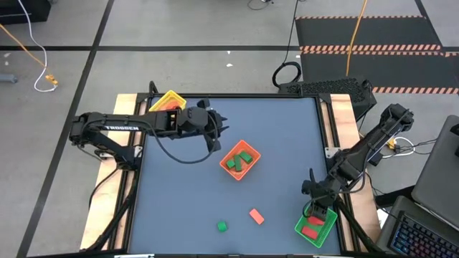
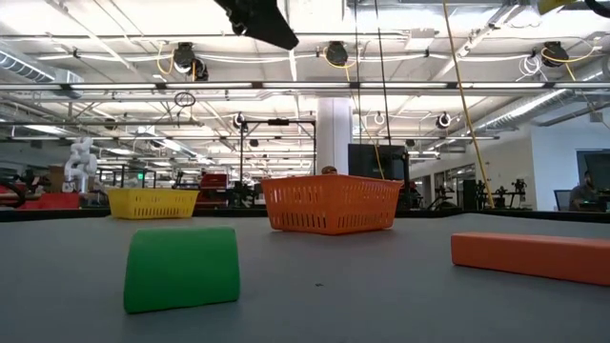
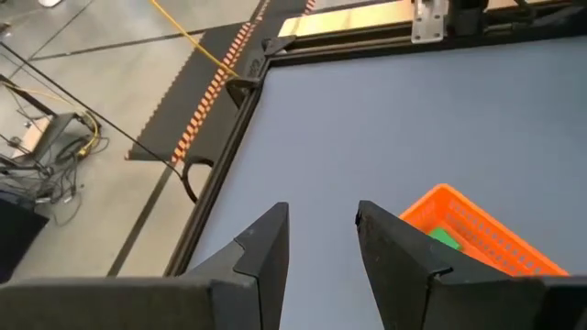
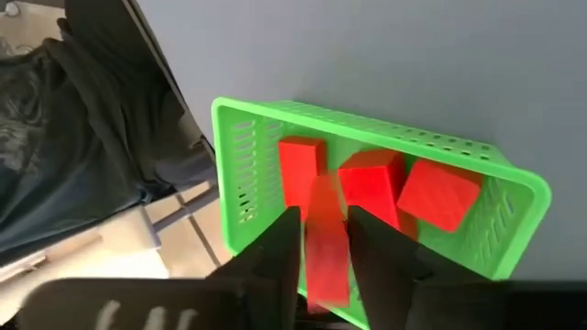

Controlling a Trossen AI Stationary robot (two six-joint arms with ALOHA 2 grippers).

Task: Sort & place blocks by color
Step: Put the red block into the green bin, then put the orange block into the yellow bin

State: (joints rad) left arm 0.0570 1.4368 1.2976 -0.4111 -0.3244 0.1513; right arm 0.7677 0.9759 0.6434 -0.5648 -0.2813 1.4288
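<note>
My right gripper hangs over the green tray at the table's near right corner, opening to let go of a red block. Three more red blocks lie inside that tray. My left gripper is open and holds nothing, up in the air beside the orange tray, on its far left side. That tray, in mid-table, holds green blocks. A loose green block and a loose red block lie flat on the table near its front edge. My right gripper has the red block's two long sides between its two fingers, which slant down from above. The block points down past the fingertips, over the tray's inside and above the blocks lying there. It shows blurred; its back end is hidden between the fingers.
A yellow tray stands at the far left corner, behind my left arm. Dark cloth and the table frame lie just past the green tray's outer wall. Bare table spreads between the orange tray and the green tray.
</note>
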